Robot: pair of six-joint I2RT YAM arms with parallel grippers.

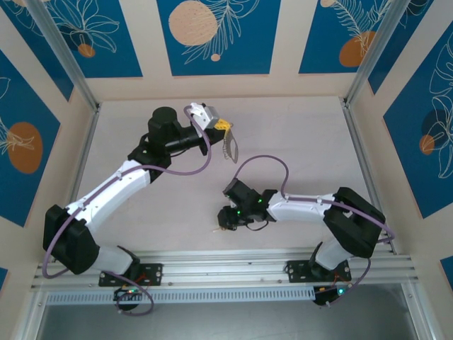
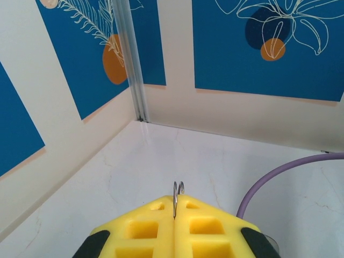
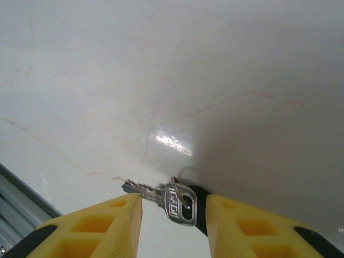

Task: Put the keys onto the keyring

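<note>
**Silver key between the fingers: completing the pick**

**Current state.** In the right wrist view, the key (image 3: pixel 173 202) lies flat on the white table (image 3: pixel 161 80) at the lower centre of the frame, with its blade pointing left. A small wire ring (image 3: pixel 181 198) passes through its head, and a dark piece sits just behind it on the right. The right gripper (image 3: pixel 173 208) is partly open, with one yellow finger on each side of the key. Neither of the fingers (image 3: pixel 126 217) appears to touch it.

In the overhead view, the left gripper (image 1: pixel 221 126) is at the upper centre, clamped tight on the keyring (image 1: pixel 231 146), which hangs below it. The left wrist view shows a thin wire loop protruding from between the pressed-together pads.

**Recommended procedure.**
1. Centre the right fingers on the key's head, not its blade.
2. Bring the pads down to the table surface before closing, because the key is thin and flat and will probably slide or pivot under a high pinch.
3. Close slowly and watch that the wire ring does not catch on a pad.
4. Keep the left grip firm so the keyring presents a steady target.

**Containers.** The step involves no tray or bin. The key rests directly on the table, and the keyring is held in the air.
</note>
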